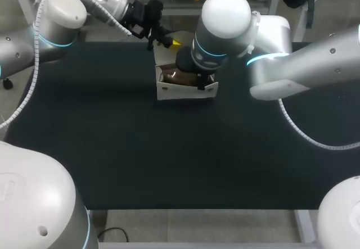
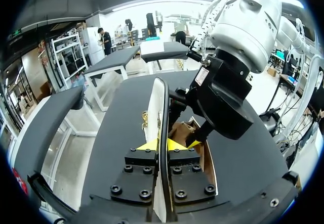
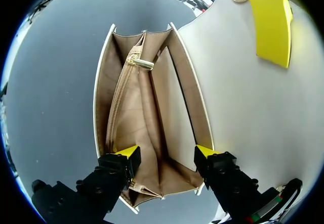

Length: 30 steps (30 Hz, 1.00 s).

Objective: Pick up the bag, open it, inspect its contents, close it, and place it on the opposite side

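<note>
Left jaws were pinched shut on the flap [image 2: 155, 102]. Its thin edge ran up between the yellow tips [image 2: 150, 144], which held it raised clear of the bag [image 1: 185, 90]. Right jaws stood wide open with nothing in them. Their tips [image 3: 128, 152] were spread over the bag's mouth, one by each long wall; whether they touched the walls could not be told. Ahead of them lay the tan lining [image 3: 136, 123] and a zip with a gold pull [image 3: 143, 63]; no loose item showed inside. The bag stood upright on the tabletop [image 1: 112, 148], near the middle of its far edge. The right arm [image 1: 225, 18] hung directly over the bag, and the left arm [image 1: 62, 13] came in from the far left corner.

The look inside seemed to be under way, with closing and the carry across not yet done.

- **Flap slipping:** the left jaws' hold was only on an edge, so the flap could slip out and drop onto the right jaws.
- **Closing too early:** if the flap came down before the right jaws had lifted away, it would strike or trap them.
- **Snagging:** a sideways move of the spread right jaws could catch a wall or the lining and tip the bag.
- **Dragging:** the bag looked light, so a pull on the flap might drag it along the tabletop.
- **Close wrists:** the two wrists were near each other and could knock together.
</note>
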Each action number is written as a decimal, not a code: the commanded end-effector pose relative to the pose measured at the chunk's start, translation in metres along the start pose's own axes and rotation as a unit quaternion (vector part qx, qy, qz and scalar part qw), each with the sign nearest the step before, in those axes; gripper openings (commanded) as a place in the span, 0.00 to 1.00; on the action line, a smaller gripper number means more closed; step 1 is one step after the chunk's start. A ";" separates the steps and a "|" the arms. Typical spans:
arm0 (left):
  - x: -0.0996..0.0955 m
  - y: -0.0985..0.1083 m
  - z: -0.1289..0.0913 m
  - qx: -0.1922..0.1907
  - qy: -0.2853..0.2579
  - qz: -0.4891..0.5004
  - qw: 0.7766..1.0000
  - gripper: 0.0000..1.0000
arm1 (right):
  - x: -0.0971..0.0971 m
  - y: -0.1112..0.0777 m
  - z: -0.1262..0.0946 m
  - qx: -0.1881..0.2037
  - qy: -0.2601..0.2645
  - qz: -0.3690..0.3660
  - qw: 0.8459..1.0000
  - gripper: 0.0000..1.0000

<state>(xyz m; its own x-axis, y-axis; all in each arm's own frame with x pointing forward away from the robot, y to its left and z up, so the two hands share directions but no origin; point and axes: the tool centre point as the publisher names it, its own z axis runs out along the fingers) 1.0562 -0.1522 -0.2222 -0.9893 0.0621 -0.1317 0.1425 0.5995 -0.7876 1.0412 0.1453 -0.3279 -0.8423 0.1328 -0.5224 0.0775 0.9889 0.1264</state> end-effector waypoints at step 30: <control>0.032 -0.012 -0.006 -0.008 -0.038 0.008 0.999 0.00 | 0.005 0.000 -0.134 -0.048 -0.207 0.017 0.977 0.45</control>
<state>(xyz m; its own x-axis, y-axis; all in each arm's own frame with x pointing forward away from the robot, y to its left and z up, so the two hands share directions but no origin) 1.0219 -0.1530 -0.2070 -0.9819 0.0258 -0.1879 0.1628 0.6227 -0.7654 0.9841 0.1448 -0.2224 -0.6000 0.1939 -0.7761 0.0406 0.9763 0.2124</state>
